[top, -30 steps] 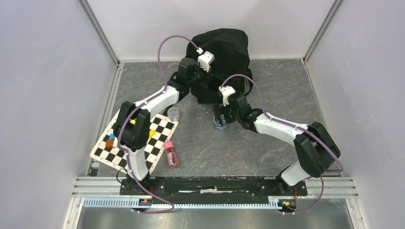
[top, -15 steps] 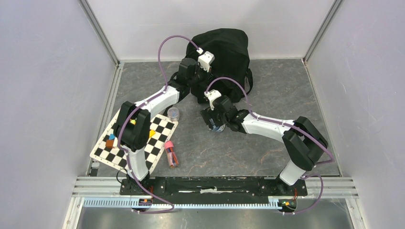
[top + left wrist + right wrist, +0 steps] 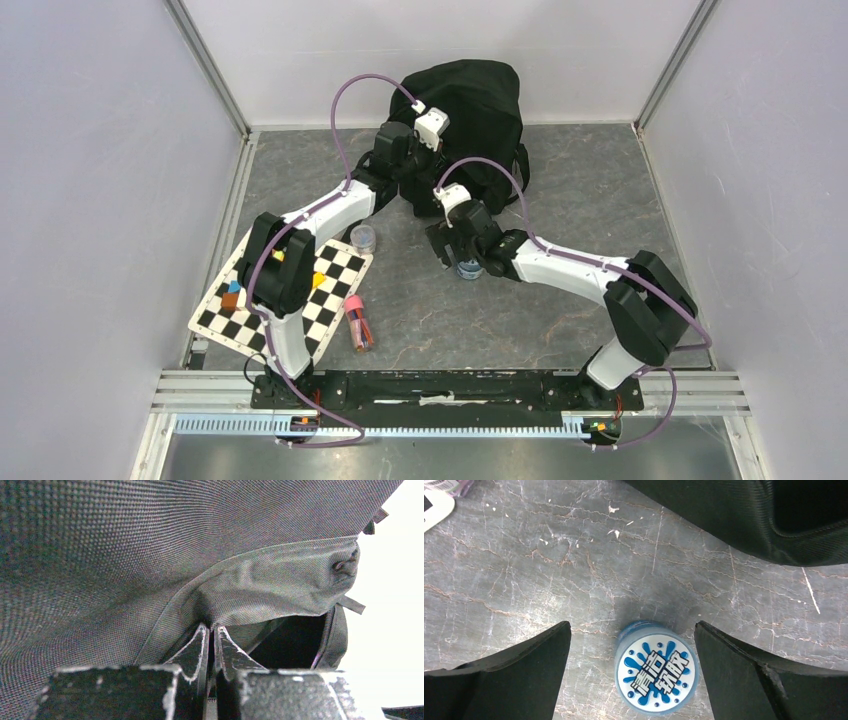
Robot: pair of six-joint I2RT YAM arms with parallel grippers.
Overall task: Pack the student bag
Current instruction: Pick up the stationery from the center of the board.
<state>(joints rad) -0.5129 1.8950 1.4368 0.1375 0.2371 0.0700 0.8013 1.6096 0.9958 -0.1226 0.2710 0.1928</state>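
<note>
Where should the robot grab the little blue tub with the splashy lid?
By its round side wall, coming straight down from above. The blue tub stands upright with its lid facing up, and the right gripper hangs over it with open fingers on either side, so closing them should pinch its sides.

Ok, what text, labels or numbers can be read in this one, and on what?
"清洁软胶": printed on the lid of the blue tub.
small jar: any label is too small to read.
student bag and checkered board: no text visible.
</note>
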